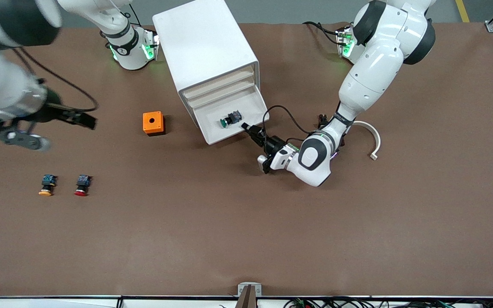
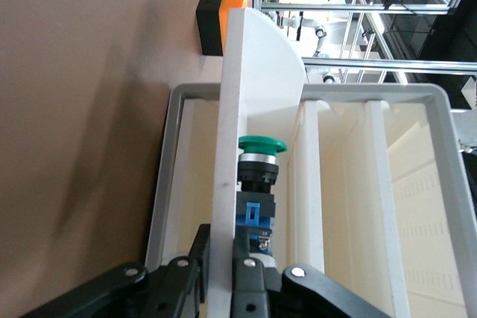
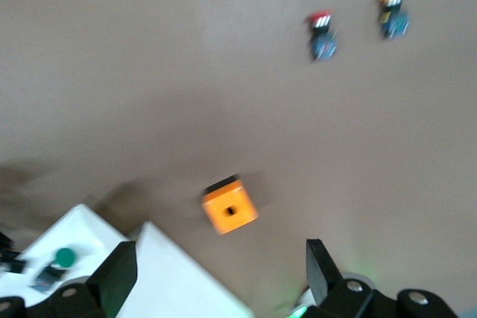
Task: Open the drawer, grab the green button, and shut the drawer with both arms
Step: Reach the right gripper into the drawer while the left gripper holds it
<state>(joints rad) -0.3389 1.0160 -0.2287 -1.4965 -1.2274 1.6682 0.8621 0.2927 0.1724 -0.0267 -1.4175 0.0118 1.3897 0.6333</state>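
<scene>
The drawer (image 1: 229,122), lowest of the cabinet (image 1: 206,47) standing toward the table's edge where the arm bases are, is sitting pulled out, so the opening step appears done. The button (image 1: 229,119) is lying inside it on its side, not yet taken; removal and closing remain, by my judgement. The left gripper (image 1: 248,128) is sitting at the middle of the drawer's front edge, its fingers (image 2: 246,281) pinching the cream front panel between them. The right gripper (image 1: 60,117) is moving spread and empty over the right arm's end of the table. An orange box (image 1: 153,123) is standing beside the cabinet; red-capped (image 1: 82,185) and yellow-capped (image 1: 47,185) buttons are lying near that end. The right gripper is showing blurred, and the drawer's interior is partly hidden in the left wrist view.
</scene>
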